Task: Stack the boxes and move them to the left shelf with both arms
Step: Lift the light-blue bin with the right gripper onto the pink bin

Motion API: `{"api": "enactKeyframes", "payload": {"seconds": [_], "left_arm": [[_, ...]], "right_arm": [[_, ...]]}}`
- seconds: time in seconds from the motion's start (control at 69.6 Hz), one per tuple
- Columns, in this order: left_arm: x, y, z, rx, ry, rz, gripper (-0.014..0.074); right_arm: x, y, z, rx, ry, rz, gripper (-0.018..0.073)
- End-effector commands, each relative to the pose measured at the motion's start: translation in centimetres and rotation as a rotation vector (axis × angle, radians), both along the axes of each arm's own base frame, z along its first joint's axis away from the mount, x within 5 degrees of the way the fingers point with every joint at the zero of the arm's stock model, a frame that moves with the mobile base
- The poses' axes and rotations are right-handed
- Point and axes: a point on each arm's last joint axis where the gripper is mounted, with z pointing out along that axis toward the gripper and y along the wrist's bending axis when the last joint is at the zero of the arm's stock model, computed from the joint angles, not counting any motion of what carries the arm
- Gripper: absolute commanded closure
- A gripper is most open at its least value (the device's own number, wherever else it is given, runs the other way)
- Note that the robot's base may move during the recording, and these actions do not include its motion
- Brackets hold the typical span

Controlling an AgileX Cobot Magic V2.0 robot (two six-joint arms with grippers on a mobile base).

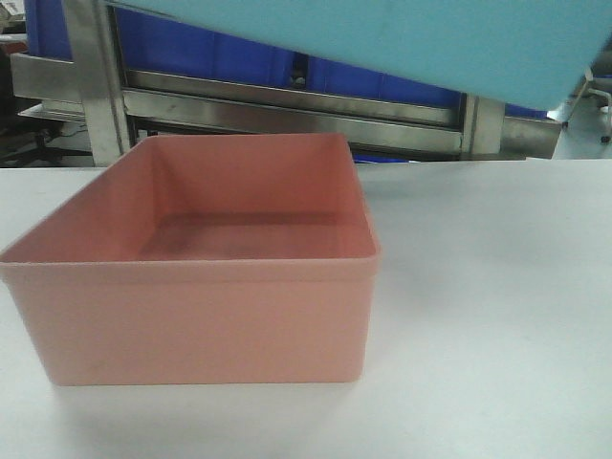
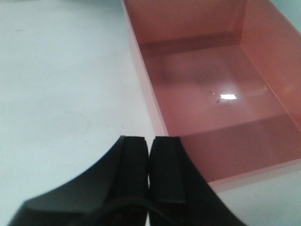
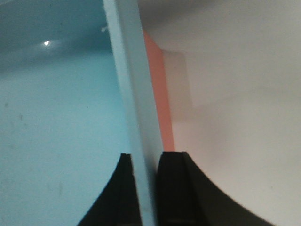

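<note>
Behind the white desk (image 1: pixel 497 287) stands a steel shelf (image 1: pixel 287 105), its front bar and an upright post crossing the front view, with dark blue crates (image 1: pixel 220 53) sitting behind the bar. On the desk, left of centre, the pink tub (image 1: pixel 201 316) stands upright with its open top facing up; the left wrist view looks down into it and catches a small bright glare on its smooth floor. The blue tub (image 1: pixel 430 38) is off the desk altogether, spanning the top of the front view and tilted so that its right end hangs lower (it covers part of the shelf and crates behind it). The left pincer (image 2: pixel 149 155) has its two black pads pressed together with only a thin seam between them and nothing held. It hangs in the air, though whether it touches the plastic of the pink tub cannot be told. The right pincer (image 3: pixel 146 162) is clamped on a wall of the blue tub, which runs straight up between its fingers (image 3: pixel 171 188): one finger lies on the pale blue inner side, the other on the outer side. Past that wall a narrow strip of the pink tub shows against the white desk below.
</note>
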Motion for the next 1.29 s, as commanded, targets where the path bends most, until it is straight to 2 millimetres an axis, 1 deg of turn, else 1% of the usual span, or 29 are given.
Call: {"api": "enactKeyframes", "payload": {"seconds": [0.0,0.172,0.259,0.316,0.675,0.948,1.279], "left_arm": [[0.4,-0.3,1.6,-0.044,-0.099,-0.001,0.0611],[0.4,-0.3,1.6,-0.044,-0.099,-0.001,0.0611],[0.4,-0.3,1.6,-0.044,-0.099,-0.001,0.0611],[0.4,-0.3,1.6,-0.044,-0.099,-0.001,0.0611],[0.4,-0.3,1.6,-0.044,-0.099,-0.001,0.0611],[0.4,-0.3,1.6,-0.044,-0.099,-0.001,0.0611],[0.4,-0.3,1.6,-0.044,-0.099,-0.001,0.0611]], "right_arm": [[-0.1,1.9,2.3,0.083,-0.139,-0.055,0.0501],[1.4,5.5,-0.6,0.052,-0.115,-0.024,0.0501],[2.1,6.7,-1.7,0.05,-0.109,-0.004,0.0501],[2.5,7.1,-2.5,0.044,-0.097,0.001,0.0501],[4.9,8.4,-5.5,0.03,-0.108,0.004,0.0501],[5.5,8.6,-6.4,-0.019,-0.129,0.024,0.0501],[5.4,8.4,-6.5,-0.124,-0.16,0.104,0.0499]]}}
